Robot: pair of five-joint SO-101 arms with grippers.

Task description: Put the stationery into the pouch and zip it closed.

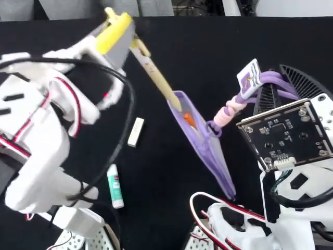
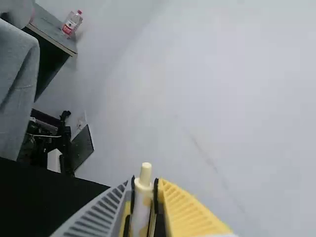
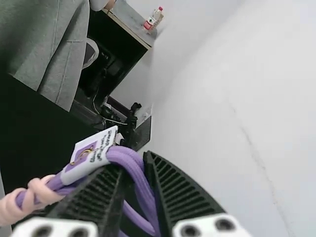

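A purple pouch (image 1: 205, 143) hangs open above the black table (image 1: 171, 198), held by its braided purple strap (image 3: 129, 163) with a white tag (image 1: 250, 76). My right gripper (image 1: 265, 88) is shut on that strap. A long beige pen (image 1: 156, 74) slants down with its tip inside the pouch mouth, next to something orange (image 1: 189, 120). My left gripper (image 1: 120, 32), with yellow and grey fingers, is shut on the pen's upper end (image 2: 143, 190). A white eraser (image 1: 136, 131) and a green-and-white glue stick (image 1: 115, 186) lie on the table left of the pouch.
White arm bodies and cables (image 1: 41, 130) fill the left side, and the right arm's camera board (image 1: 283, 135) sits at the right. Behind the table stand a grey sofa and a dark shelf with a bottle (image 3: 153, 18).
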